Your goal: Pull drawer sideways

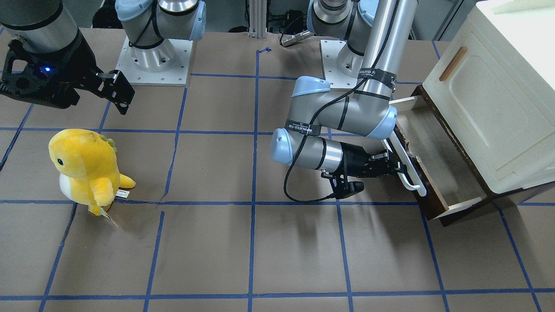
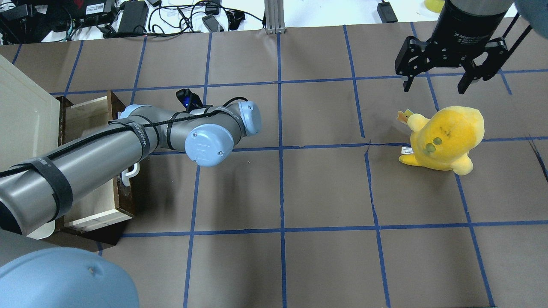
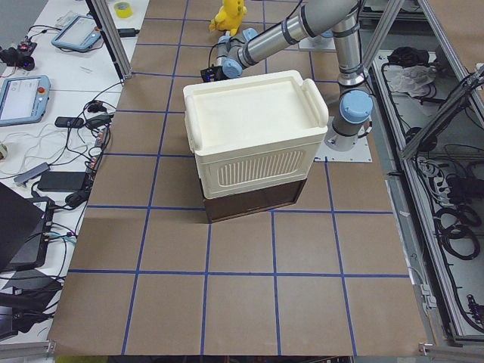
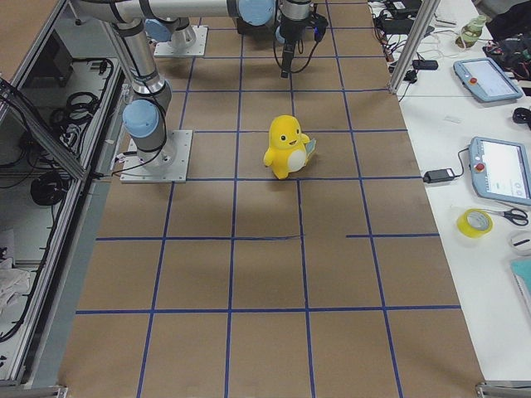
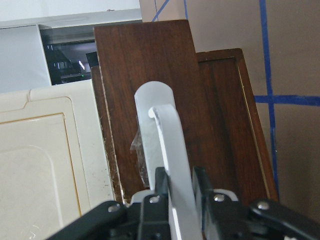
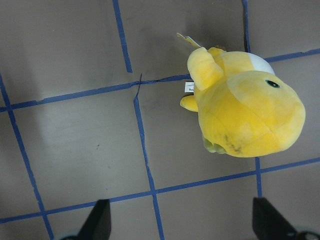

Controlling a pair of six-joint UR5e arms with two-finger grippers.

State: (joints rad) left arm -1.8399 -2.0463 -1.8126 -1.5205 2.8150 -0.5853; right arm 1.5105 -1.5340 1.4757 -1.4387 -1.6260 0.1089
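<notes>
The drawer (image 1: 435, 196) stands pulled out from under the cream cabinet (image 1: 490, 99), showing its dark brown front and pale wood inside. My left gripper (image 1: 396, 167) is shut on its long white bar handle (image 1: 411, 171). In the left wrist view the fingers (image 5: 161, 186) clamp the handle (image 5: 167, 150) from both sides, against the dark front (image 5: 150, 75). In the overhead view my left arm covers most of the drawer (image 2: 92, 201) and hides the gripper. My right gripper (image 2: 441, 83) is open and empty, above the table behind the plush toy.
A yellow plush toy (image 1: 86, 169) stands on the brown paper on my right side, also in the right wrist view (image 6: 245, 117). The cream cabinet (image 3: 253, 132) stands on the table's left half. Blue tape lines grid the table. Cables and devices lie beyond the far edge.
</notes>
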